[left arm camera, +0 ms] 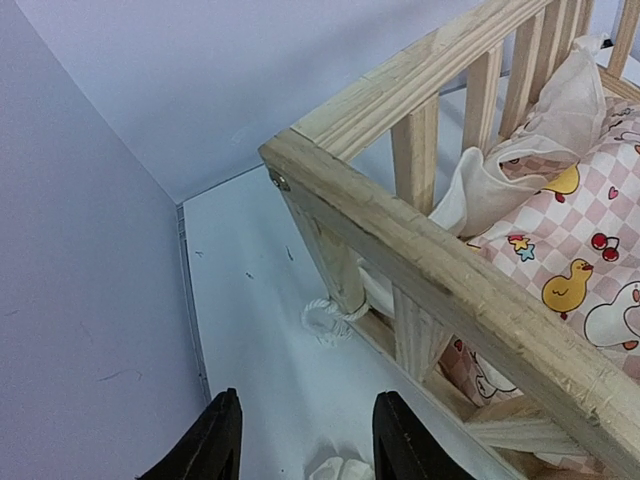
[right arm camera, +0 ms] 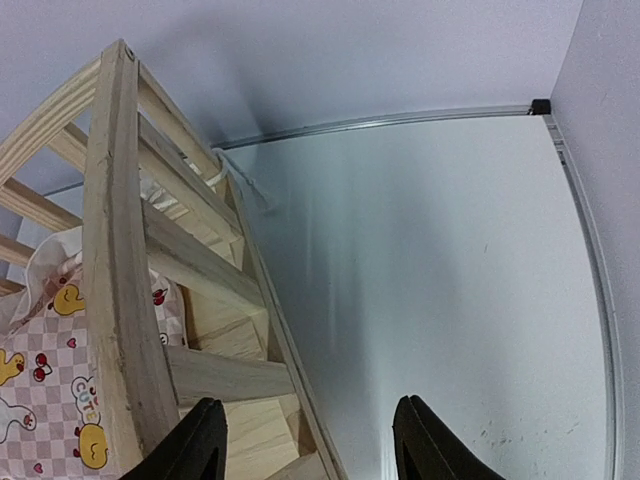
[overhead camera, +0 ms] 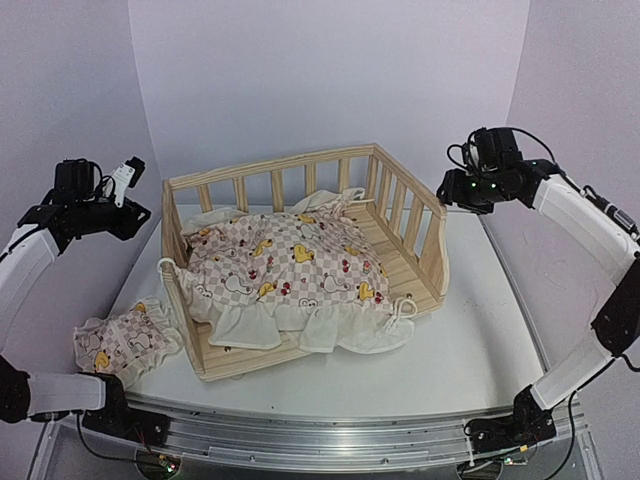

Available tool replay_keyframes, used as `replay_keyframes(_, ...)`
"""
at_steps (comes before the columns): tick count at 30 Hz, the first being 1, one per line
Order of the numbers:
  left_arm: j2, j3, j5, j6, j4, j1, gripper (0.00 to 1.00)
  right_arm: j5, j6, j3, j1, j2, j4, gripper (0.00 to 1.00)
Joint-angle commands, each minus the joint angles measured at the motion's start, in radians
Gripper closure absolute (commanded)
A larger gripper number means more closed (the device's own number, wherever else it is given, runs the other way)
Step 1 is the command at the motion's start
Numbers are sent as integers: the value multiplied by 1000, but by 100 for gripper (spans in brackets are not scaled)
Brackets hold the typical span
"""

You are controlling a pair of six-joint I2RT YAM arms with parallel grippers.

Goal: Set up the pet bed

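Probably reach back toward the near edge with left tool (left arm camera: 305,435), parted and empty, for loose pillow (overhead camera: 125,342) beside pet bed (overhead camera: 270,167); right tool (right arm camera: 310,435) parted, empty, farther.

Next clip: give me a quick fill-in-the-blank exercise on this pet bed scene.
The cushion inside the frame is printed with yellow ____.
A small matching pillow lies on the table, on the frame's ____ side in the top view.
The jaws of the left gripper and right gripper stand ____, holding nothing.
Missing words: ducks; left; open.
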Motion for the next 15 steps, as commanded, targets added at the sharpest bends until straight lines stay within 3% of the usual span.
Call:
replay_keyframes(1,10,-35,76,-1,25,4,55,-173,4,-1,0,29,-16,42)
replay_keyframes(6,133,-5,222,-55,62,-3,59,-255,2,-15,0,38,-15,42)
replay_keyframes(15,419,254,225,13,88,-120,60,-303,22,-147,2,-106,2,42)
